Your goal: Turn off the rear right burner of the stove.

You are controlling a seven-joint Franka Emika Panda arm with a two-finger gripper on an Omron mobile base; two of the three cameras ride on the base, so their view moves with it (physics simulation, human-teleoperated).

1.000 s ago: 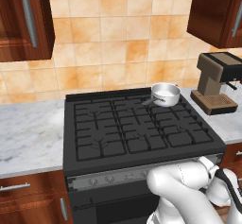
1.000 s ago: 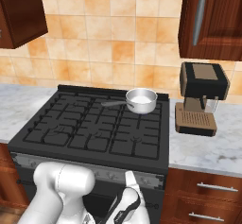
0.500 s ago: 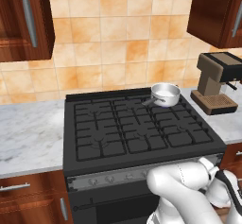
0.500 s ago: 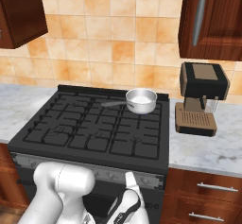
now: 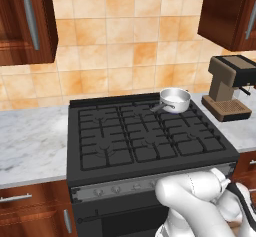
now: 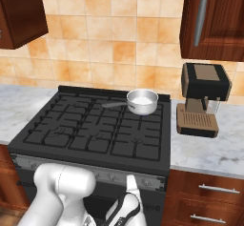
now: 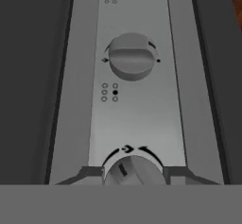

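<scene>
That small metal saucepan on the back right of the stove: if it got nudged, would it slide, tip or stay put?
The saucepan sits on ridged black grates, so it would probably catch rather than slide freely. It looks low and wide, so tipping seems unlikely. Its long handle sticks out sideways; a push there would likely swivel it.

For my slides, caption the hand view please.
Gripper closed on a round knob on the stove's grey front strip; another knob beyond.

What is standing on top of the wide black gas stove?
A small silver saucepan stands on the wide black gas stove, over its rear right burner. The saucepan covers that burner's head, so no flame is visible.
</scene>
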